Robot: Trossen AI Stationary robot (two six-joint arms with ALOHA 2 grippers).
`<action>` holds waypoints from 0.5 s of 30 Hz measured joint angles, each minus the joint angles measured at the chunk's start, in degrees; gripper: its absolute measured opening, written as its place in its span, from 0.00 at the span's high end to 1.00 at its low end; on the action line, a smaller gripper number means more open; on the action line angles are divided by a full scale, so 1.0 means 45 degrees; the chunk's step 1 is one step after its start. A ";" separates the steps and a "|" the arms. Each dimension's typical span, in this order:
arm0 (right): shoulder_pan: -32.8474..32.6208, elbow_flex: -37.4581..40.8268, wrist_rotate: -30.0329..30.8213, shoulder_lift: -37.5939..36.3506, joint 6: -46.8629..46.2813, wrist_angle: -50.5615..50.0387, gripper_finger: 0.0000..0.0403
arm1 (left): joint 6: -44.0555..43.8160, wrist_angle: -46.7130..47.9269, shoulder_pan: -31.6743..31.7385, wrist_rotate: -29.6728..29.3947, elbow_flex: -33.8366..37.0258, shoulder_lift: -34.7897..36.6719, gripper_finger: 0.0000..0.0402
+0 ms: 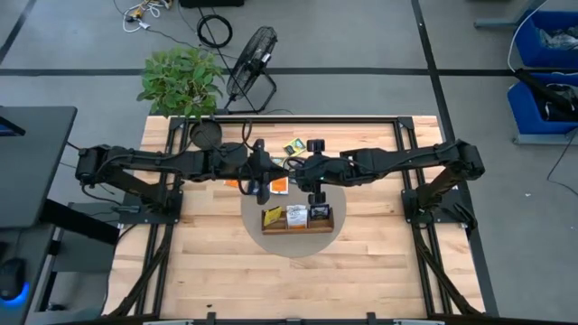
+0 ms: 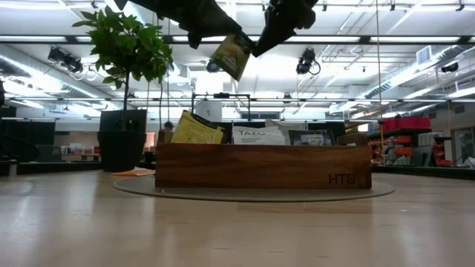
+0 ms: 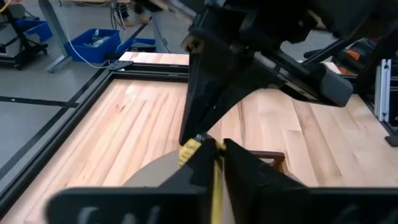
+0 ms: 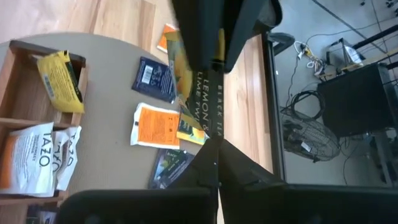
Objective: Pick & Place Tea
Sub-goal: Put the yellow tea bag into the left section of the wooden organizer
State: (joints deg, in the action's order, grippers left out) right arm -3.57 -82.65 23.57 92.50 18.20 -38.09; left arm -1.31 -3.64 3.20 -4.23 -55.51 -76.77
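Observation:
A dark and yellow tea packet (image 4: 198,93), printed with lemon, lime and black tea, hangs in the air between both grippers above the table's middle (image 2: 231,55). My left gripper (image 3: 214,144) comes from the table's left and is shut on one end. My right gripper (image 4: 214,144) comes from the right and is shut on the opposite end. Just nearer stands the brown three-compartment tray (image 1: 296,229), with a yellow packet (image 4: 60,79), white packets (image 4: 38,158) and a dark one in it. Loose tea packets, orange-and-white (image 4: 154,124), dark blue (image 4: 153,78) and dark green (image 4: 169,167), lie flat on the mat. My left gripper pinches the packet's yellow edge (image 3: 188,152) between its two fingers, coming nearly level from the table's left. The packet is lifted clear of the table. My right gripper's fingers meet it just opposite. My right gripper pinches the packet's end (image 4: 208,127) between its two fingers, slanting down from the table's right. The packet runs lengthwise away from the fingers toward the left gripper (image 4: 211,43). It hangs tilted (image 2: 231,55), well above the tray.
A round grey mat (image 1: 339,236) lies under the tray and the loose packets. A potted plant (image 1: 181,79) stands on the table at its far left corner, and a floor fan (image 1: 251,63) stands beyond the far edge. Bare wood stretches toward the near edge (image 1: 289,289).

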 joint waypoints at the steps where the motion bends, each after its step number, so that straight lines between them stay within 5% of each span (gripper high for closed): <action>1: 0.0000 0.0005 -0.0004 0.0013 -0.0035 -0.0091 1.00 | 0.0091 -0.0003 0.0000 -0.0002 0.0000 0.0000 0.96; 8: 0.0000 0.0005 -0.0009 0.0002 -0.0476 -0.0060 0.96 | 0.0294 0.0000 -0.0306 -0.0080 0.0000 0.0000 0.99; 15: -0.0005 0.0005 0.0001 -0.0004 -0.0520 -0.0020 0.83 | 0.0771 0.0396 -0.1130 -0.1767 -0.0005 0.0000 1.00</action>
State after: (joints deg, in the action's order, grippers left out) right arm -3.60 -82.63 23.57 92.48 15.86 -38.18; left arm 2.16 -1.86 -1.88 -12.18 -55.53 -76.77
